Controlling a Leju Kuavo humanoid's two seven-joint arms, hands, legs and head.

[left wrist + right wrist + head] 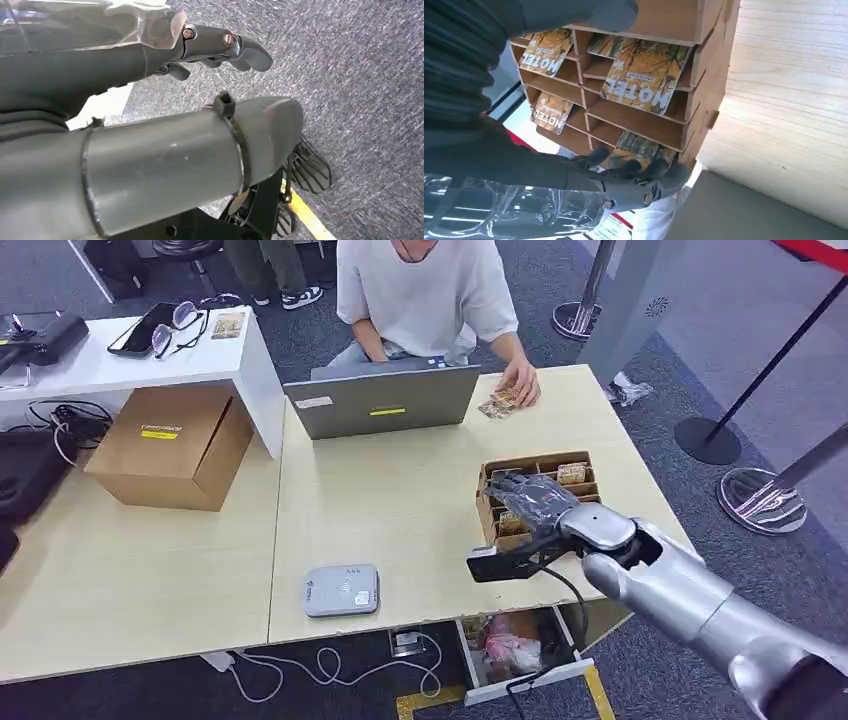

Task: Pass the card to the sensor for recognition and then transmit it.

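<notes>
On the right part of the light wooden table (400, 500), a brown card rack (573, 462) with slots, and over it the right hand (532, 498), dark fingers reaching into the far left slots. From the wrist view, fingertips (644, 172) seen lying on a card (640, 150) in one slot, thumb (609, 12) over the top wall of the rack; whether the card is really pinched, cannot tell. Several more cards in other slots, all with an autumn tree picture and the word "HOTEL" in white letters: one large in the middle (646, 75), one in the far slot (544, 50), one lower (551, 112). Smaller text above "HOTEL", too small to read.

Near the front edge of the table, well apart from the rack, a grey flat sensor (341, 590) with a small wave symbol on top. Behind it, a grey laptop (383, 402) with a yellow sticker and a white label, writing not readable. At the laptop, a person in a white shirt (420, 290), one hand (520, 385) on some cards lying on the table. To the left, a cardboard box (170, 445) with a yellow label.

Left hand (225, 47) hanging over grey carpet, fingers loosely curled, holding nothing.
</notes>
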